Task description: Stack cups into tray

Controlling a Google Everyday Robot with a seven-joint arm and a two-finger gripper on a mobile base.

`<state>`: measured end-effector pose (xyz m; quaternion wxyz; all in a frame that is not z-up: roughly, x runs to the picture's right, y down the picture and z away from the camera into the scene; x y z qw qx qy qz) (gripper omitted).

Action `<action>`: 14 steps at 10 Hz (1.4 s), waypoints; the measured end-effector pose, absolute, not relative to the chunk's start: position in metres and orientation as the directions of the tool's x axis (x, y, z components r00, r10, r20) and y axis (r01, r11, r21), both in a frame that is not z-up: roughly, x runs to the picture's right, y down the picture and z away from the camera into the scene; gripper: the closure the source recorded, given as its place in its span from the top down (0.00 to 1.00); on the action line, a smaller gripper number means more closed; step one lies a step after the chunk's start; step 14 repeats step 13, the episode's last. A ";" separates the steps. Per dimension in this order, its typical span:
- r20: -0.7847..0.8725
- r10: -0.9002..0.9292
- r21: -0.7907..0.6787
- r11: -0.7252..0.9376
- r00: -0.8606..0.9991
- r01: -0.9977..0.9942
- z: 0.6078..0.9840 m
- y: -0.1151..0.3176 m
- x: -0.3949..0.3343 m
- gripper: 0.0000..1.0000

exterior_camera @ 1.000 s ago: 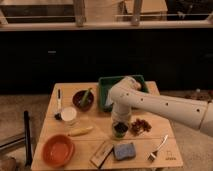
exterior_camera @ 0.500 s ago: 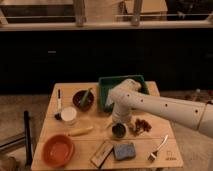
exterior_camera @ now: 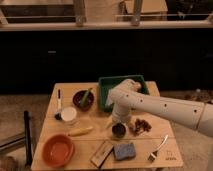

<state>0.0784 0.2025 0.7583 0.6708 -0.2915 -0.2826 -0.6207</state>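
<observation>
While hanging just above the small dark round cup [exterior_camera: 118, 130] on the counter [exterior_camera: 90, 142], tool [exterior_camera: 119, 120] hiding its grip; cannot tell. Sitting behind, big dark-green raised-sided tray [exterior_camera: 104, 86].

No text, label, brand or number can be read anywhere — a small dark mark sits at the lower right corner of the desk [exterior_camera: 170, 156], but it is too blurred to make out. The gripper [exterior_camera: 118, 119] hangs just above the dark cup [exterior_camera: 118, 131], below the frame's centre.
</observation>
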 end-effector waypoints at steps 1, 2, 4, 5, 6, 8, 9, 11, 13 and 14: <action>0.742 -0.667 -0.042 0.056 0.068 0.998 0.759 0.202 0.078 0.80; 0.742 -0.667 -0.042 0.053 0.067 0.998 0.759 0.203 0.078 0.80; 0.743 -0.666 -0.040 0.051 0.064 0.998 0.760 0.206 0.077 0.80; 0.743 -0.666 -0.040 0.054 0.066 0.998 0.761 0.210 0.078 0.80; 0.744 -0.665 -0.039 0.057 0.068 0.998 0.761 0.213 0.078 0.80; 0.744 -0.664 -0.036 0.065 0.070 0.997 0.763 0.221 0.080 0.80; 0.744 -0.664 -0.036 0.069 0.073 0.997 0.765 0.223 0.081 0.80; 0.748 -0.660 -0.031 0.073 0.071 0.997 0.770 0.224 0.078 0.80; 0.755 -0.653 -0.023 0.069 0.063 0.997 0.776 0.224 0.076 0.80; 0.755 -0.653 -0.023 0.069 0.063 0.997 0.776 0.224 0.076 0.80</action>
